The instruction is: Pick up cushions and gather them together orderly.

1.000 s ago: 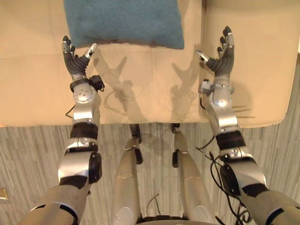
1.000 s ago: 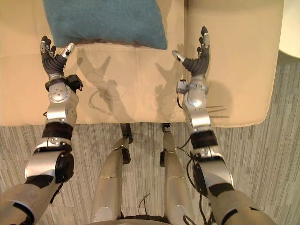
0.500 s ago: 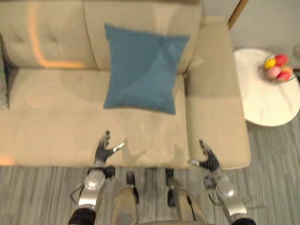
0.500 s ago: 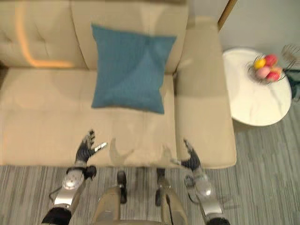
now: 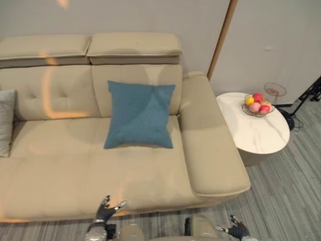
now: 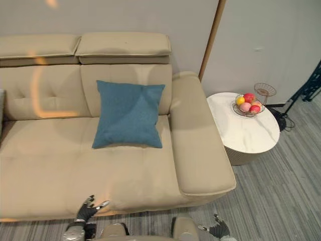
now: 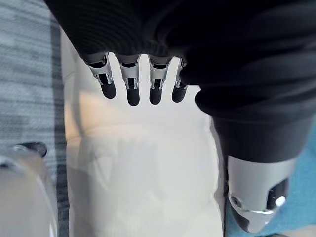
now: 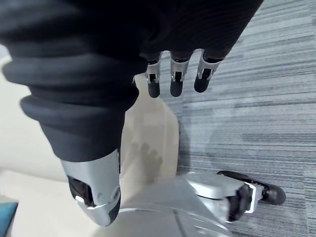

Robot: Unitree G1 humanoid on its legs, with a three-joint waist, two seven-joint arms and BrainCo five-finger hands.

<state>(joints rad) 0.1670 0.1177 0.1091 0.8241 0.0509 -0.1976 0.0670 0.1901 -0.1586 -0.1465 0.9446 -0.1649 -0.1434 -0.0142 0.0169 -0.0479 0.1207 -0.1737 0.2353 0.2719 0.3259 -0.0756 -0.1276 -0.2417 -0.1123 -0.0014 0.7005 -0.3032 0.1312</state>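
Left hand (image 5: 105, 211) and right hand (image 5: 235, 232) are hovering open, holding nothing, well apart from the blue cushion (image 5: 139, 114) on the sofa (image 5: 60, 170).

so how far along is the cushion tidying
Done: nothing yet. The blue cushion leans against the sofa back, apart from the grey cushion at its left end. In hand: nothing; the left hand and right hand are open and empty. Left: picking both up and gathering them.

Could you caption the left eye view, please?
Blue cushion on beige sofa; left robot hand and right robot hand open.
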